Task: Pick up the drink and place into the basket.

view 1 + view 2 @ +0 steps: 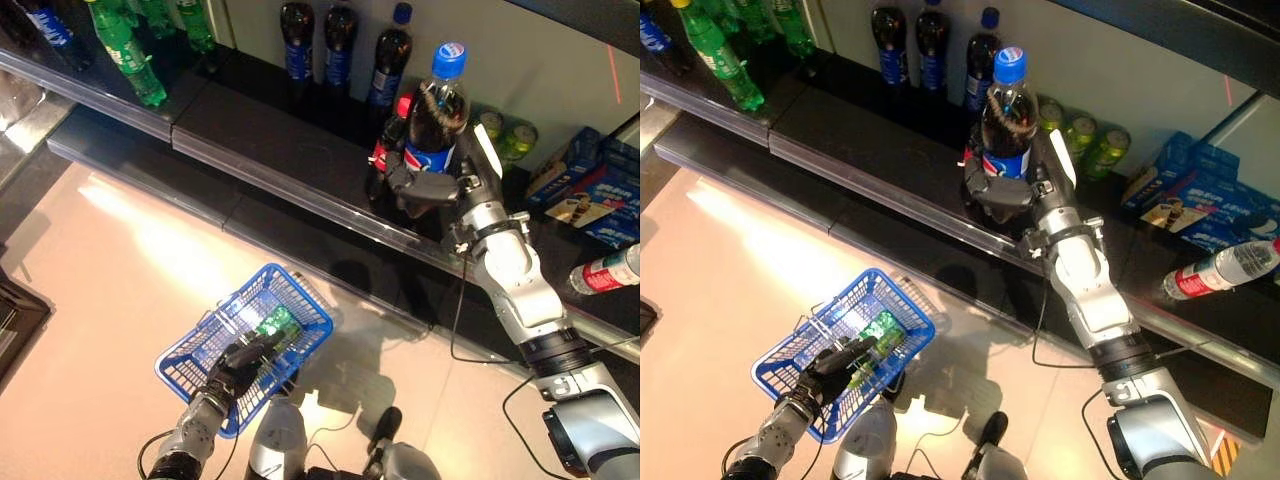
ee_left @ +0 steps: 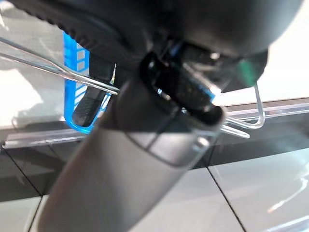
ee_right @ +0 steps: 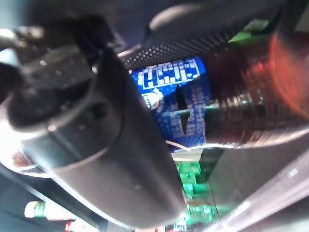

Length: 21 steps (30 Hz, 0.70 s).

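The robot's right hand was curled around a dark cola bottle with a blue cap, gripping it at the label and holding it upright just above the front of the black shelf. The right wrist view confirmed fingers wrapped on the blue label. The left hand was closed on the wire handle of a blue basket, holding it low over the pale floor, well apart from the bottle. A green drink already lay inside the basket.

The step in hand appeared to be the lift-off: the bottle was grasped but not yet carried over. The next move would likely call for drawing it back clear of the shelf's front lip, then lowering it down and to the left into the basket.

Around it stood more cola bottles at the back, green bottles on the far left, green cans just behind the hand, blue boxes and a bottle standing upright to the right. The shelf lip and the green drink in the basket seemed the main obstacles.
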Tool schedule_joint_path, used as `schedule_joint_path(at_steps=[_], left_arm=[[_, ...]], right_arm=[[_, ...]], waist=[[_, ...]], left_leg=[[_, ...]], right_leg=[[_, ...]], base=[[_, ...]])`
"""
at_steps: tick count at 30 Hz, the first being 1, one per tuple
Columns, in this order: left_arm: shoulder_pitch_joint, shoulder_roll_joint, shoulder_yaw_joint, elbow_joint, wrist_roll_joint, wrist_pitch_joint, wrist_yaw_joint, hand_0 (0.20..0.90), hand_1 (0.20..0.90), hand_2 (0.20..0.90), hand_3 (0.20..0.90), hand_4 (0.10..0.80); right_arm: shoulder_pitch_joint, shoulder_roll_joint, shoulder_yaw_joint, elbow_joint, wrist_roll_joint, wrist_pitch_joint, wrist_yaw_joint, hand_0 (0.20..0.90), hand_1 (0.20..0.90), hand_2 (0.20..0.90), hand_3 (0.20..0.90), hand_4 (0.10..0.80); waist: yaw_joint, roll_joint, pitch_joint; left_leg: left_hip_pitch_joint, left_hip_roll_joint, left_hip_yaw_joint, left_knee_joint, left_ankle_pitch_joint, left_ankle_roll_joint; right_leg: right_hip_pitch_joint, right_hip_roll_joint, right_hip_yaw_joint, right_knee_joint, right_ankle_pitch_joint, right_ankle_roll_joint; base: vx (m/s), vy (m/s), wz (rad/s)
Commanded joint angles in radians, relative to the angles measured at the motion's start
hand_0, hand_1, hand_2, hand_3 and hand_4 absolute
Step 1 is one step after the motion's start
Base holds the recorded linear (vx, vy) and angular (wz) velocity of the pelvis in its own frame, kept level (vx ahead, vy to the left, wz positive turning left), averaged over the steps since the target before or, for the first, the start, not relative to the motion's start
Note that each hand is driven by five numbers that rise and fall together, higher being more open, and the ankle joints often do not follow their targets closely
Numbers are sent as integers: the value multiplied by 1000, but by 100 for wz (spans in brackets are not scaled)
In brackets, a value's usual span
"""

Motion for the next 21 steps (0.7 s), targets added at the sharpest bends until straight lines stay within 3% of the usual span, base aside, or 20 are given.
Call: schedule_joint_path(at_steps=[1,21], left_arm=[[16,34,-50,-191,-100,-98,-176,300,300,300,200,100],[-41,98,-148,-710,-266,-6,-207,300,300,300,200,100]], right_arm=[[40,9,0,-119,4,-176,-15,300,300,300,200,100],[59,65,178,-182,1,-207,-7,300,300,300,200,100]], waist=[[7,1,-357],[91,-38,-361]], left_leg=[[8,2,30,-10,-38,19],[-13,-20,-65,-10,-24,20]], right_leg=[[38,-19,-21,1,-50,9],[68,-5,-70,-1,-60,13]], base=[[30,-22,0],[7,-20,12]])
